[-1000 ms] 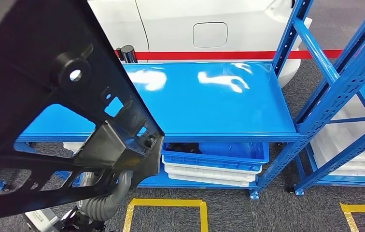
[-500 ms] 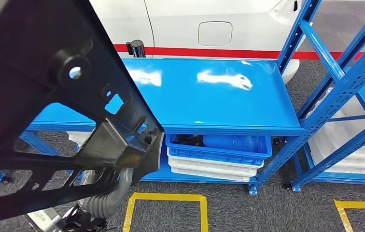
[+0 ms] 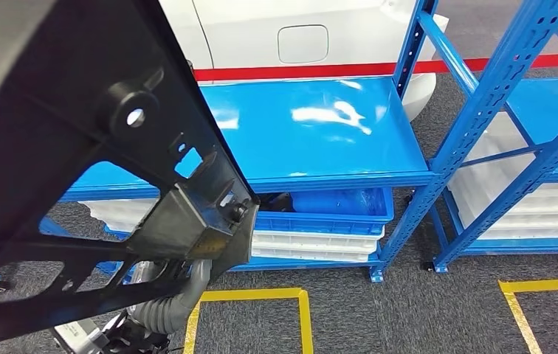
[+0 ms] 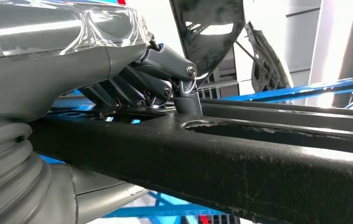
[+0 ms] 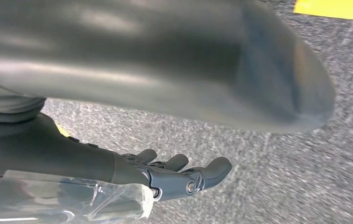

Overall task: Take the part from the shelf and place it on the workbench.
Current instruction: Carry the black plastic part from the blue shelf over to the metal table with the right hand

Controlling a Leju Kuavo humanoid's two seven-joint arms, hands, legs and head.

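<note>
The left hand (image 4: pixel 165 88) grips the black part (image 3: pixel 77 147) filling the frame's left; the right hand (image 5: pixel 174 175) hangs with fingers apart, holding nothing, over grey carpet (image 5: pixel 258 163).

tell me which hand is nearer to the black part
Left. The left hand grips the black part directly, fingers on its bar. The right hand hangs over the carpet, holding nothing.
</note>
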